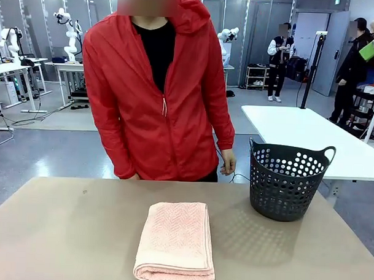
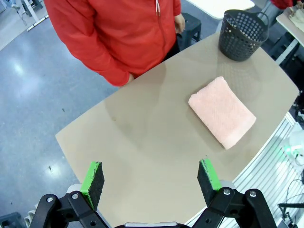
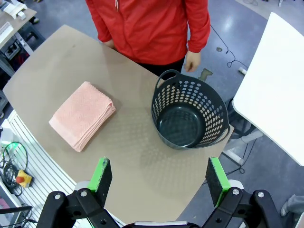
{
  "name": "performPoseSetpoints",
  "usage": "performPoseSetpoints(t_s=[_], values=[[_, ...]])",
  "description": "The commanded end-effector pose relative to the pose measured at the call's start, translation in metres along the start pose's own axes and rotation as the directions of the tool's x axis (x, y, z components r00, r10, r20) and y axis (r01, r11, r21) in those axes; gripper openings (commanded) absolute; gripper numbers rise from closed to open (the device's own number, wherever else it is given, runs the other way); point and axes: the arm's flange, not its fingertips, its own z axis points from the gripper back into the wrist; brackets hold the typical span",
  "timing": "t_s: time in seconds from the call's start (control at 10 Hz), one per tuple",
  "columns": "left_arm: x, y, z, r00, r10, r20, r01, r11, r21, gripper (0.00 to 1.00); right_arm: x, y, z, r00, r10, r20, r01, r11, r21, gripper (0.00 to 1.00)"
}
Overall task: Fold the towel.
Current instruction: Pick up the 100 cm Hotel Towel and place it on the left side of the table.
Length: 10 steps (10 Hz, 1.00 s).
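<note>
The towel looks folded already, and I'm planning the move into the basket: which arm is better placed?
Probably the right. The basket stands on the robot's right, beside the towel, and the open right gripper looks down into it.

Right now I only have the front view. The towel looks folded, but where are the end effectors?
Observer: The left end effector hangs well above the table, open and holding nothing.
Operator: And the right one?
Observer: The right end effector is open too. It looks down on the basket from well above, touching nothing.
Operator: Is anything inside the basket? I can't see its bottom.
Observer: Nothing, its bottom is bare. The towel lies apart from it on the table.
</note>
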Motion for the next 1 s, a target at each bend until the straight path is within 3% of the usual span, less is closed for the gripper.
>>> performPoseSetpoints(t_s=[0.0, 0.3, 0.5, 0.7, 0.9], values=[[0.001, -0.001, 0.004, 1.000, 0.000, -0.013, 0.000, 1.000, -0.004, 1.00, -0.001, 0.001, 0.002, 1.000, 0.003, 0.001, -0.003, 1.000, 0.008, 1.00], [-0.007, 0.002, -0.041, 0.996, 0.078, -0.036, -0.081, 0.994, -0.078, 1.00, -0.001, 0.001, 0.002, 1.000, 0.003, 0.001, -0.003, 1.000, 0.008, 1.00], [-0.032, 0.004, -0.115, 0.981, 0.175, -0.085, -0.184, 0.975, -0.124, 1.00, -0.001, 0.001, 0.002, 1.000, 0.003, 0.001, -0.003, 1.000, 0.008, 1.00], [-0.063, -0.003, -0.185, 0.971, 0.220, -0.095, -0.231, 0.963, -0.138, 1.00, -0.001, 0.001, 0.002, 1.000, 0.003, 0.001, -0.003, 1.000, 0.008, 1.00], [-0.090, -0.013, -0.249, 0.958, 0.269, -0.102, -0.285, 0.932, -0.222, 1.00, -0.001, 0.001, 0.002, 1.000, 0.003, 0.001, -0.003, 1.000, 0.008, 1.00]])
